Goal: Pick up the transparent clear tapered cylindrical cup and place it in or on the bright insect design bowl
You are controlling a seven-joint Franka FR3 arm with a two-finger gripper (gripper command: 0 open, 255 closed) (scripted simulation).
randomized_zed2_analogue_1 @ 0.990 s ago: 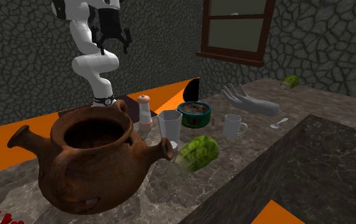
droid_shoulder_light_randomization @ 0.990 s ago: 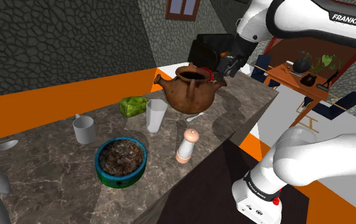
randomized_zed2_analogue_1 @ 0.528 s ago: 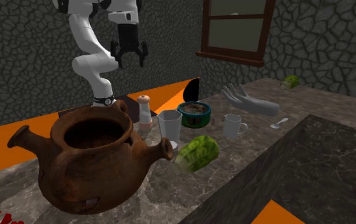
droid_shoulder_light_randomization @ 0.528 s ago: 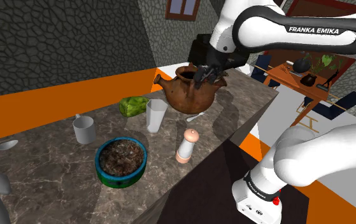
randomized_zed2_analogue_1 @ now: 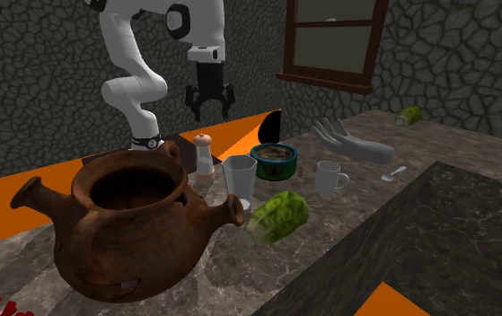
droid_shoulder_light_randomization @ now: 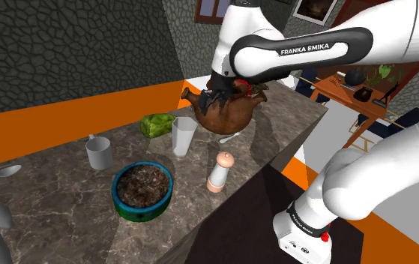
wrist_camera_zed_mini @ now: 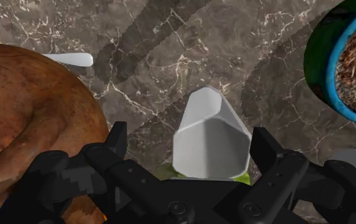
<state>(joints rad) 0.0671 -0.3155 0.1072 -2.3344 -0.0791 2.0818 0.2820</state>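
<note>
Marble counter (droid_shoulder_light_randomization: 50,202), gripper (randomized_zed2_analogue_1: 209,103) high above it, fingers apart, empty: lining up on the cup.
Brown clay pot (droid_shoulder_light_randomization: 230,116) crowds one side, so drop straight down. Green-and-blue bowl (droid_shoulder_light_randomization: 136,212) is near. Clear cup (droid_shoulder_light_randomization: 184,135) stands upright between them; straddle it evenly before closing.

My white arm (droid_shoulder_light_randomization: 312,49) arches high, the forearm lying nearly level and the wrist bent so that my pincer (droid_shoulder_light_randomization: 219,97) hangs pointing straight down. Its two black fingers (wrist_camera_zed_mini: 116,143) stand well apart, tips lowest, with a wide gap between them.
</note>
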